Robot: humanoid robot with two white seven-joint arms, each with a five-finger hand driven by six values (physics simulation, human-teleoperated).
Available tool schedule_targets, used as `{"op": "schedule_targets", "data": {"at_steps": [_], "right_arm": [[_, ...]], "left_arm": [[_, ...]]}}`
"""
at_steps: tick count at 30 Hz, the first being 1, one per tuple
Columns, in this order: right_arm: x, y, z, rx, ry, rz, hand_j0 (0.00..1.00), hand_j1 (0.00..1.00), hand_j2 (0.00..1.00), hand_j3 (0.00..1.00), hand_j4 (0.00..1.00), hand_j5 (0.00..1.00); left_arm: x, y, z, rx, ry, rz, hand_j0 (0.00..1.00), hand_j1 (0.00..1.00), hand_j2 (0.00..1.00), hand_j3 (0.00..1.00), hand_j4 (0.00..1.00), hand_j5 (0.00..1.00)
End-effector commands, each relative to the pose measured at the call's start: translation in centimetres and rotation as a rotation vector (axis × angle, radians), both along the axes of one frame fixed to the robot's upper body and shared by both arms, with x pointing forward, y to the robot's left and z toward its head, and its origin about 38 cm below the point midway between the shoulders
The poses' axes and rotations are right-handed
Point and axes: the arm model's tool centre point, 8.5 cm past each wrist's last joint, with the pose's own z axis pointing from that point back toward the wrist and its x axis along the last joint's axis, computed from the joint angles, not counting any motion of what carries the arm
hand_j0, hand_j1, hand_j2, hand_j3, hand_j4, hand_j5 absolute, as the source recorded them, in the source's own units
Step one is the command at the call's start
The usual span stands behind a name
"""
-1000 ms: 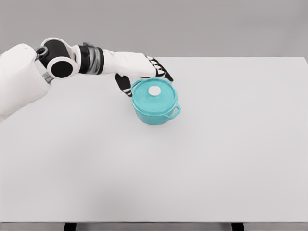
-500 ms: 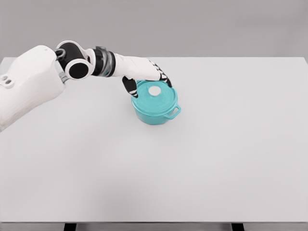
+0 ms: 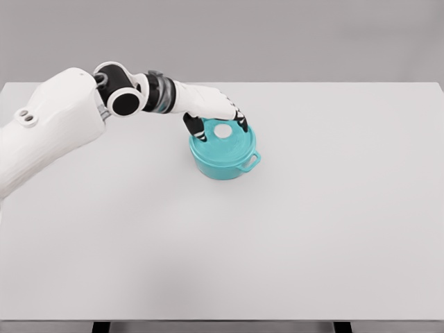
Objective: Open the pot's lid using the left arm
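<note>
The left hand (image 3: 216, 111) hovers over the lid of the round teal pot (image 3: 223, 151) mid-counter, fingers (image 3: 196, 130) spread, holding nothing; closing beside the lid's white knob (image 3: 223, 130) might merely shove the pot.

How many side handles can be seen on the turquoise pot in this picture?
1. The loop handle sticks out at the near-right side of the round turquoise pot. An opposite handle may exist, hidden under the white left hand, at the far-left rim.
</note>
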Motion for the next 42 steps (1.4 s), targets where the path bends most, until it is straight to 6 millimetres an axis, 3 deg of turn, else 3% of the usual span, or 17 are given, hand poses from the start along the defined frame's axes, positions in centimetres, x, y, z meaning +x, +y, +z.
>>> {"op": "schedule_targets", "data": {"at_steps": [1,12,20,30,38,41,42], "right_arm": [[0.0,0.0,0.0,0.0,0.0,0.0,1.0,1.0,1.0,1.0,1.0,1.0],[0.0,0.0,0.0,0.0,0.0,0.0,1.0,1.0,1.0,1.0,1.0,1.0],[0.0,0.0,0.0,0.0,0.0,0.0,1.0,1.0,1.0,1.0,1.0,1.0],[0.0,0.0,0.0,0.0,0.0,0.0,1.0,1.0,1.0,1.0,1.0,1.0],[0.0,0.0,0.0,0.0,0.0,0.0,1.0,1.0,1.0,1.0,1.0,1.0],[0.0,0.0,0.0,0.0,0.0,0.0,1.0,1.0,1.0,1.0,1.0,1.0],[0.0,0.0,0.0,0.0,0.0,0.0,1.0,1.0,1.0,1.0,1.0,1.0]], "left_arm": [[-0.1,-0.2,-0.1,-0.001,0.003,-0.004,0.83,0.83,0.83,0.83,0.83,0.83],[-0.1,-0.3,-0.2,0.002,0.004,-0.01,0.7,0.7,0.7,0.7,0.7,0.7],[-0.3,-0.4,-0.3,0.006,0.006,-0.019,0.54,0.54,0.54,0.54,0.54,0.54],[-0.1,0.6,-0.3,0.012,0.004,-0.005,0.46,0.46,0.46,0.46,0.46,0.46],[0.1,5.9,2.2,0.045,-0.051,0.004,0.41,0.41,0.41,0.41,0.41,0.41],[0.0,9.1,2.5,0.07,-0.06,0.028,0.41,0.41,0.41,0.41,0.41,0.41],[-0.1,11.0,2.5,0.086,-0.06,0.047,0.41,0.41,0.41,0.41,0.41,0.41]]}}
